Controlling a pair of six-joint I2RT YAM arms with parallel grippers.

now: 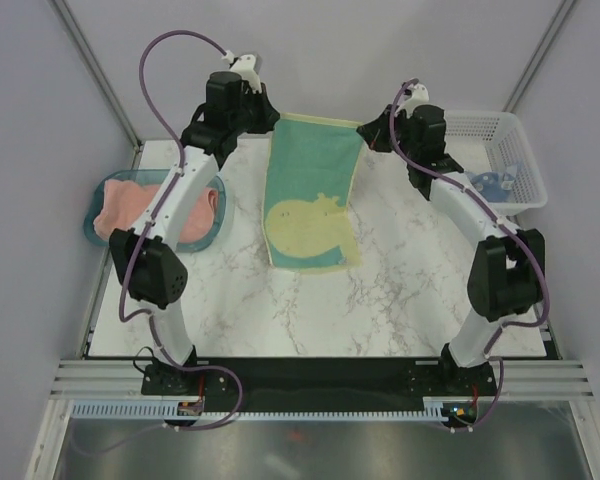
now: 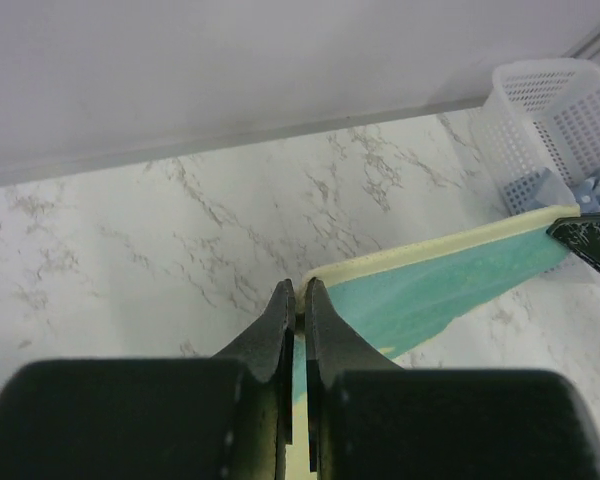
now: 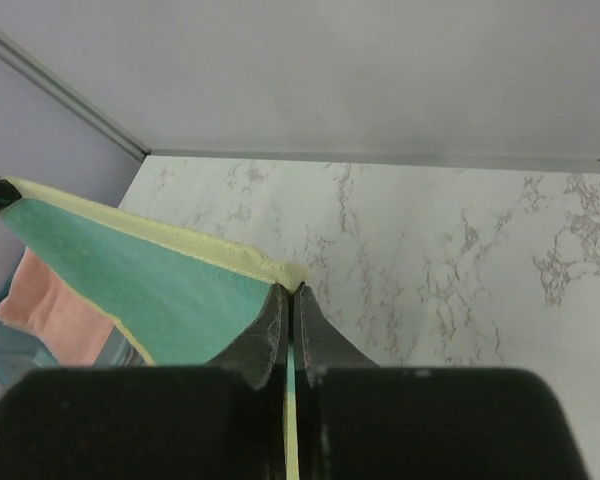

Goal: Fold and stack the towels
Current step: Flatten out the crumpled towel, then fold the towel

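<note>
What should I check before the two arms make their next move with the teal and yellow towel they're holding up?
1. Left gripper shut on one far corner of the teal terry towel with the pale yellow patch: ok.
2. Right gripper shut on the other far corner: ok.
3. Towel edge between the grippers straight, no sag: ok.
4. Towel's near end lying flat on the white marble table: ok.
5. Salmon-pink towel in the translucent teal tray apart from the held towel: ok.
6. How much cloth each grip has: cannot tell.
</note>
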